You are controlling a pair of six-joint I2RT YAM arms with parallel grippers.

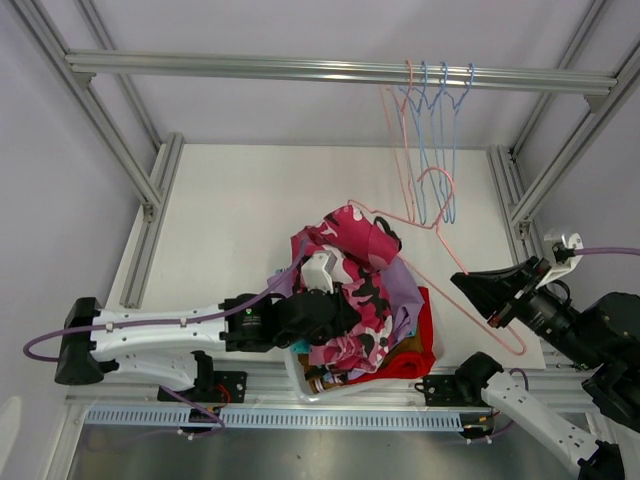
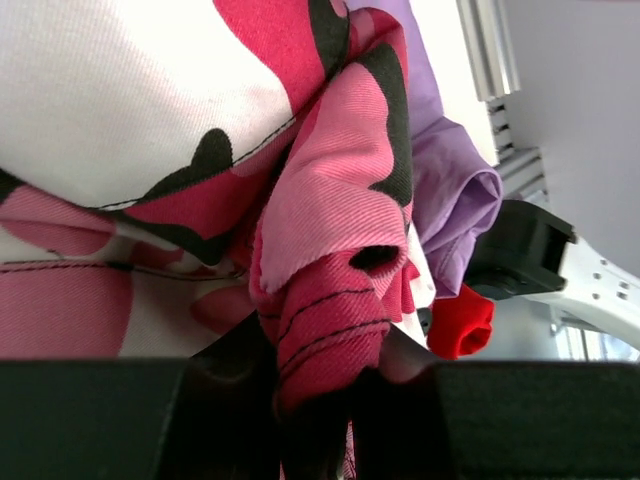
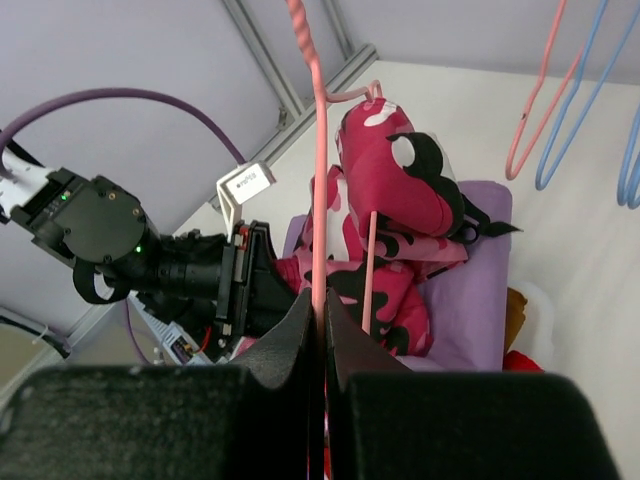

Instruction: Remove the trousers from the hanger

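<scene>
Above the worktop (image 1: 230,200), left hand (image 2: 315,400) pinches a fold of the camo trousers (image 1: 350,240), right hand (image 3: 322,330) clamped on the pink hanger (image 3: 318,150) beside them

We see a white desk (image 1: 230,220) bearing a heap of trousers (image 1: 355,300) (pink camouflage topmost) near its front edge.

Cloth, wire and plastic.
The camouflage trousers (image 2: 330,200) are twill-woven cloth with stitched seams; the pink hanger (image 3: 319,180) is smooth, glossy coated wire; the fingers (image 3: 280,350) are matt black plastic.
</scene>
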